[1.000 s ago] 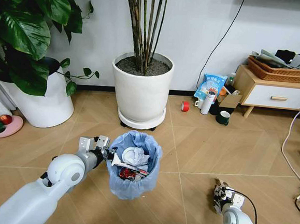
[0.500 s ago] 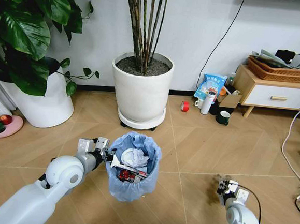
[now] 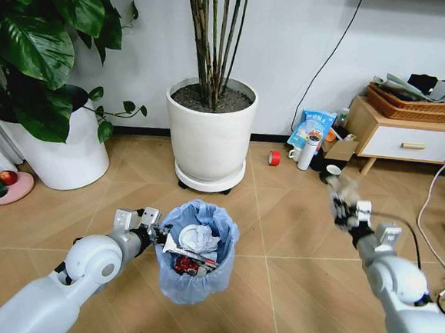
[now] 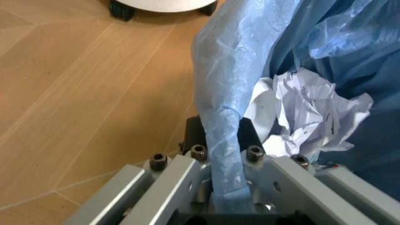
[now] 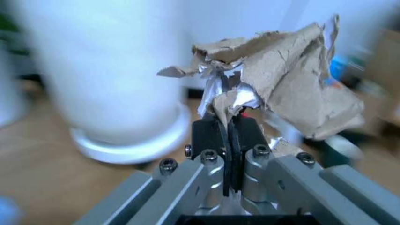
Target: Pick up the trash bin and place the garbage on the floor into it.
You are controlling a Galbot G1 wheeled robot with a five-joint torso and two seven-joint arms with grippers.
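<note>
- Trash bin (image 3: pixel 194 257): small, round, blue bag folded over its rim, upright, lower centre of the head view, holding crumpled white paper (image 3: pixel 199 236) and red scraps.
- Brown cardboard scrap (image 5: pixel 293 75): torn, crumpled, foil-lined, right of centre.

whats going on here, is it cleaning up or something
Yes, it is tidying litter. The left gripper is shut on the rim of the trash bin, pinching the blue liner, and holds the bin in front of the robot. The bin already contains crumpled white paper and other bits. The right gripper is raised off to the right, shut on a torn brownish scrap that is not yet over the bin.
</note>
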